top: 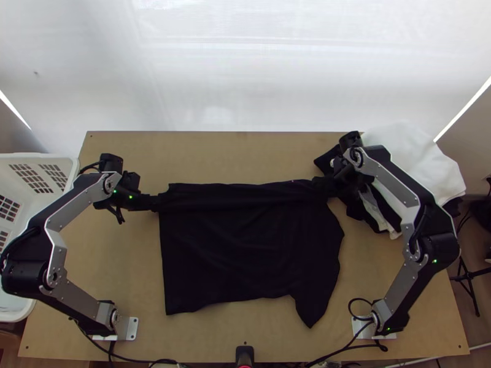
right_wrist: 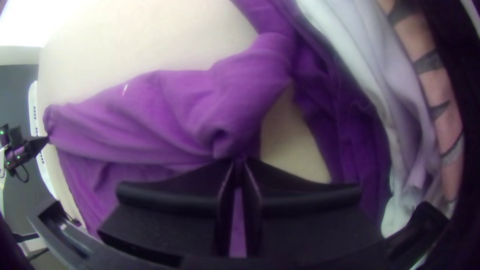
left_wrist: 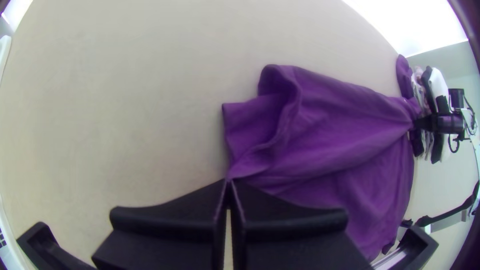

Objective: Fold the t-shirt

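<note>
Pinching far-left part of t-shirt (top: 245, 251), left gripper (left_wrist: 229, 185) was closed; right gripper (right_wrist: 239, 162), likewise closed, gripped far-right part. T-shirt lay centrally on table (top: 245, 153), mostly spread, far strip gathered or turned over. Judged early; most folding undone.

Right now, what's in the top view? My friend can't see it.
A black t-shirt lies mostly spread on a wooden table, with the robot's left end effector and right end effector each gripping it near a far corner. A pile of black and white clothes sits at the right, a white basket at the left.
</note>
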